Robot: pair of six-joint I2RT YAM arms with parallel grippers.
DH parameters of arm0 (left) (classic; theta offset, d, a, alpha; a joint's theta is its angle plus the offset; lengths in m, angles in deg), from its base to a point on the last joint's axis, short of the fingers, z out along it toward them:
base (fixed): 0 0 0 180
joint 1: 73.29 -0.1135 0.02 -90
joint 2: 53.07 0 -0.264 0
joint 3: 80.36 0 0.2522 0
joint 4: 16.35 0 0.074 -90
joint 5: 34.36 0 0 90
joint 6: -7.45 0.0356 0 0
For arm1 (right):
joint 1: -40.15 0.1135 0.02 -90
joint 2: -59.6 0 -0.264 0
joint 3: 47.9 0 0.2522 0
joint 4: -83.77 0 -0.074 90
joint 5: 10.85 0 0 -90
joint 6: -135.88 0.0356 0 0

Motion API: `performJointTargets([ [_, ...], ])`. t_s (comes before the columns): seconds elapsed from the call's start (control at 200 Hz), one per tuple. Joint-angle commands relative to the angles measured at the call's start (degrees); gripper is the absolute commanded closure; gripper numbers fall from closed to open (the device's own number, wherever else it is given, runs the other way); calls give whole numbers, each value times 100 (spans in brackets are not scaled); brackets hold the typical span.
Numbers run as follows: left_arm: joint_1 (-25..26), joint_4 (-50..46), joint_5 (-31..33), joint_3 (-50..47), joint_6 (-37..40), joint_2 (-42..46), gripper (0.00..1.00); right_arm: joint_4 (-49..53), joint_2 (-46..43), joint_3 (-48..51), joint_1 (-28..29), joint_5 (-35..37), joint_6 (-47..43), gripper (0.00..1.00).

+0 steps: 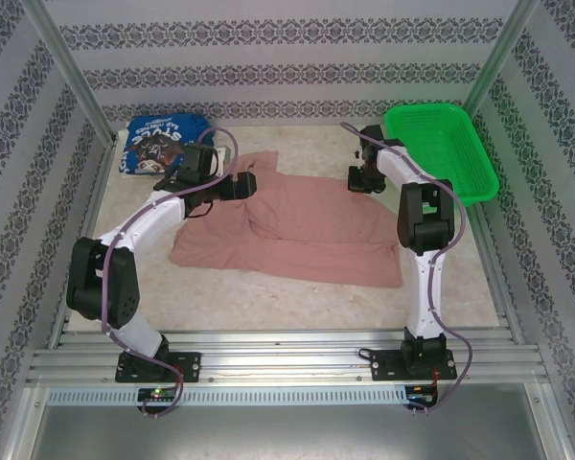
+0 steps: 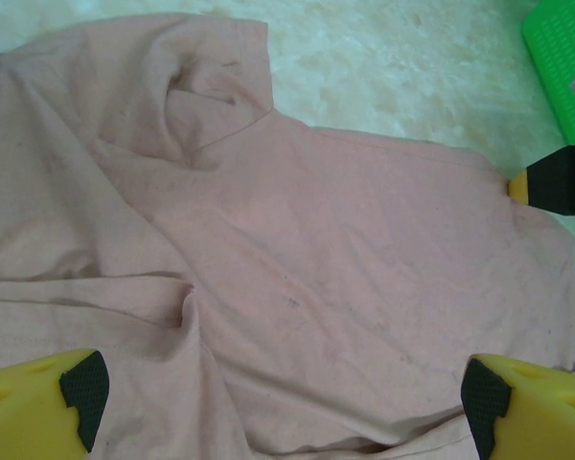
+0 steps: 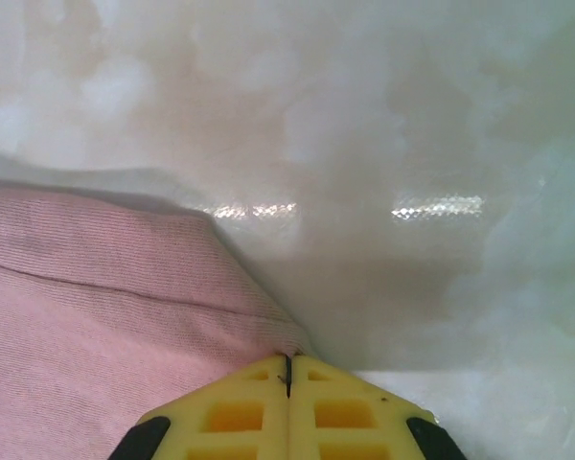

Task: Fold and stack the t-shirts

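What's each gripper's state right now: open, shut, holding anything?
Left gripper: open, fingers spread above the pink t-shirt, holding nothing.
Right gripper: shut at the shirt's edge; whether cloth is pinched cannot be told.

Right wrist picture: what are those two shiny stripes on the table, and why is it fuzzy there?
Right wrist view: the stripes are light glare on the glossy table, out of focus, while the pink t-shirt looks sharp; top external view: even light.

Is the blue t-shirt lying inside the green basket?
No, the blue t-shirt lies folded at the table's far left corner, while the green basket stands at the far right.
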Motion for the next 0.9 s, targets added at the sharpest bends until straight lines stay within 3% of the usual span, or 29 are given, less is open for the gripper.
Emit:
performJointTargets([
  [0.0,70,163,34,-146,-31,217,4,-77,-407,212,163,264,-192,100],
  [0.16,79,188,64,-279,-71,272,5,-439,-1001,842,405,618,-173,100],
  [0.37,78,302,173,-472,-132,360,5,-574,-1479,1702,1127,1364,-86,100],
  [0.584,73,369,209,-520,-167,338,5,-1037,-1905,2754,1782,1276,655,100],
  [0.774,73,336,250,-494,-163,225,5,-1334,-2183,3239,1936,312,1129,77],
  [0.834,80,310,262,-487,-160,211,5,-1334,-2431,3346,1919,195,1165,66],
  [0.894,75,321,257,-494,-163,211,4,-1294,-2775,3443,1884,186,1161,63],
])
